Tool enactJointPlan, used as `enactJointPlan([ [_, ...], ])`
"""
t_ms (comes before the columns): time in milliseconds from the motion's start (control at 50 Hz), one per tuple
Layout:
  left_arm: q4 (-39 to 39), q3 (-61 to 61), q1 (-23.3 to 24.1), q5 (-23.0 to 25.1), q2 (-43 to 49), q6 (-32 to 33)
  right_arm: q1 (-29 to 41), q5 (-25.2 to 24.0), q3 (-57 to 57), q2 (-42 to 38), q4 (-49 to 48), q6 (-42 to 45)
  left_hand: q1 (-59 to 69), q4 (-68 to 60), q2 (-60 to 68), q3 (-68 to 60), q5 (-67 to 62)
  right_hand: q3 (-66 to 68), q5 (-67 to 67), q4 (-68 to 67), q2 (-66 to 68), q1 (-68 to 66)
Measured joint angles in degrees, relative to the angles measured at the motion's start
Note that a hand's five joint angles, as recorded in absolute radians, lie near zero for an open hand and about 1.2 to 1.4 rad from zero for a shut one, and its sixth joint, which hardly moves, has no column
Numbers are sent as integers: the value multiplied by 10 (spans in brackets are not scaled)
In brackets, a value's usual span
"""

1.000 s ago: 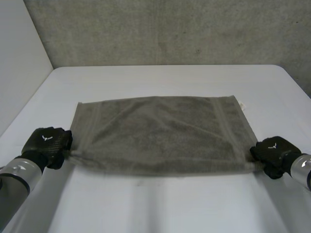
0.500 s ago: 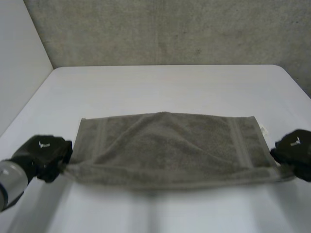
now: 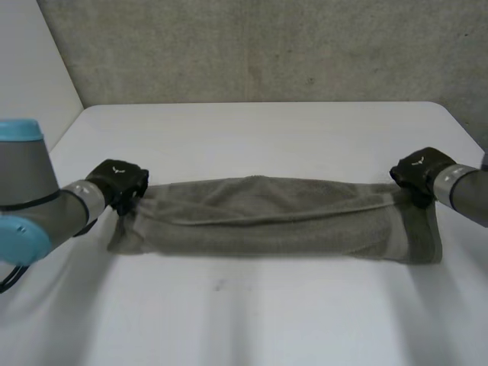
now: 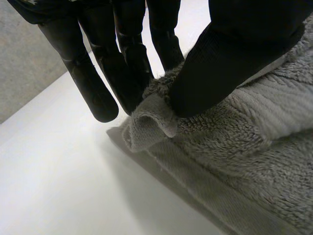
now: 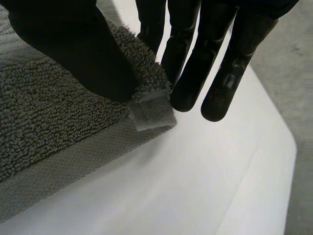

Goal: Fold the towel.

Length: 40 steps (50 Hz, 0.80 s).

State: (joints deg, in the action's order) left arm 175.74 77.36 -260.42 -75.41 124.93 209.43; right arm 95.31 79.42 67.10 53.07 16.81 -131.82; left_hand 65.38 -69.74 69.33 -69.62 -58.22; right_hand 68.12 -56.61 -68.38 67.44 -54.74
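Nearest me on the white table [image 3: 252, 320] I see bare surface, then the grey towel [image 3: 274, 217] stretched left to right as a long, narrow band across the middle. It looks doubled into 2 layers, with the upper layer's edge running along the band. At its left far corner sits the left hand [image 3: 118, 181]. From the left wrist camera I read the thumb [image 4: 230, 54] pressing the bunched towel corner [image 4: 146, 122] against the straight fingers [image 4: 93, 83], so that hand is pinching the cloth. At the right far corner the right hand [image 3: 418, 171] does the same. In its wrist view the thumb [image 5: 73, 49] clamps the hemmed corner [image 5: 149, 115] against the fingers [image 5: 225, 73], and the towel below lies on the table. Beyond both hands I see more bare table, then a grey concrete wall [image 3: 267, 46].
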Motion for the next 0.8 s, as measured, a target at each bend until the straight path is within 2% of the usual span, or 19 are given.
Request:
enactJointPlan([
  [60, -8, -75, 5, -8, 53, -3, 14, 17, -38, -37, -30, -5, 0, 0, 0, 0, -2, 0, 0, 0, 0, 0],
  [200, -21, -173, 11, -15, 114, -18, 29, 38, -83, -90, -71, -4, 0, 0, 0, 0, -2, 0, 0, 0, 0, 0],
  [360, -21, -227, 14, -18, 149, -33, 34, 55, -110, -121, -115, -2, 0, 0, 0, 0, -2, 0, 0, 0, 0, 0],
  [560, -20, -270, 20, -44, 187, -34, 44, 62, -134, -148, -158, 0, 0, 18, -13, 16, 1, 0, 0, 0, 0, 0],
  [580, -20, -273, 21, -46, 192, -34, 47, 64, -138, -157, -160, 3, -38, 90, -90, 92, 72, -18, 17, 19, -26, 18],
  [600, -20, -274, 21, -47, 193, -34, 48, 65, -140, -159, -160, 4, -53, 98, -103, 104, 84, -91, 85, 92, -91, 86],
  [620, -19, -275, 22, -47, 195, -33, 51, 70, -143, -164, -160, 7, -226, 257, -269, 253, 243, -254, 228, 243, -257, 231],
  [660, -19, -275, 22, -47, 195, -33, 51, 70, -143, -164, -160, 7, -226, 257, -269, 253, 243, -254, 228, 243, -257, 231],
  [680, -18, -277, 24, -47, 195, -31, 52, 72, -144, -166, -160, 9, -493, 511, -514, 502, 496, -254, 228, 243, -257, 231],
  [700, -17, -278, 26, -46, 194, -31, 61, 94, -151, -169, -160, 15, -499, 538, -535, 539, 514, -538, 512, 536, -527, 422],
  [800, -13, -293, 35, -46, 179, -32, 72, 118, -163, -151, -161, 13, -540, 592, -589, 591, 561, -559, 527, 548, -539, 425],
])
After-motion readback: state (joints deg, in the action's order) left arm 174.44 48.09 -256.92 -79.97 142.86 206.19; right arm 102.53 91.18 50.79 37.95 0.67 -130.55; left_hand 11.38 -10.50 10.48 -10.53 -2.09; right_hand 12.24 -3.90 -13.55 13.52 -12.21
